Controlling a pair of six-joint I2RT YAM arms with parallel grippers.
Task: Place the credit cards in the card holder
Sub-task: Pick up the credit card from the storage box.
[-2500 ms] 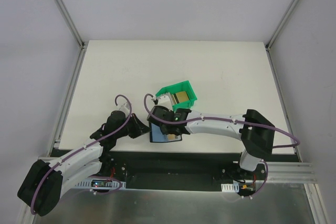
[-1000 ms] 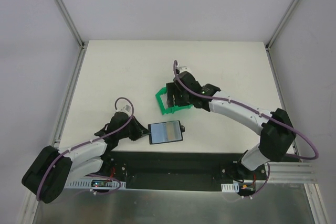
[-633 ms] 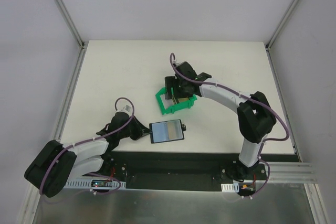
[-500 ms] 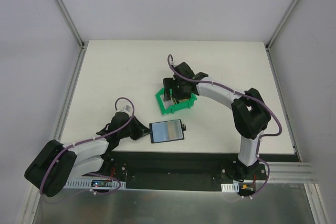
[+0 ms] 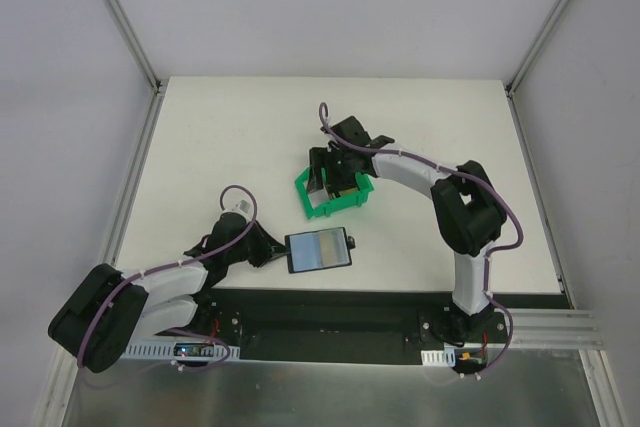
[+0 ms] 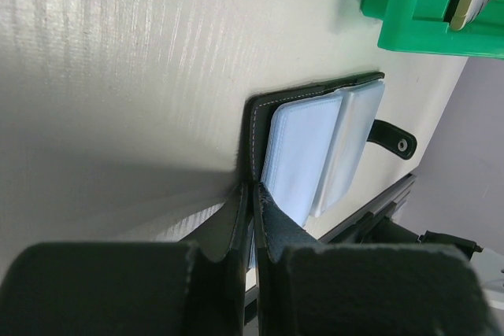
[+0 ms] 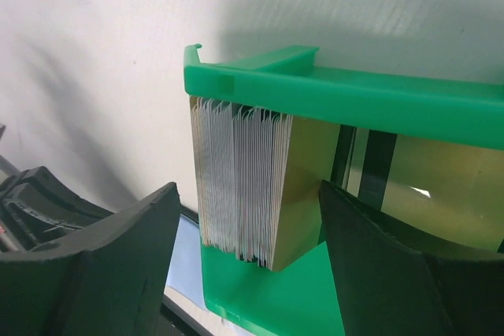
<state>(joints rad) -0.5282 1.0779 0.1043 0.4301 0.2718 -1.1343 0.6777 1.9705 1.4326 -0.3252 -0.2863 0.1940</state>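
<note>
Cards point(image 7: 236, 186) boxed by green bin point(image 7: 354, 92) walls, frt open.

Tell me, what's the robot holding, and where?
Left fingers pinch the card holder at the edge opposite its tab. Right fingers straddle the credit cards, open, holding nothing.

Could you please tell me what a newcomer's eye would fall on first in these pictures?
The bright green bin near the table's middle stands out first, a dense stack of credit cards standing on edge inside it, with the right arm's jaws open on either side of that stack. Nearer the front edge, the black card holder lies open, bluish inside up, its left border pinched in the left arm's jaws.
</note>
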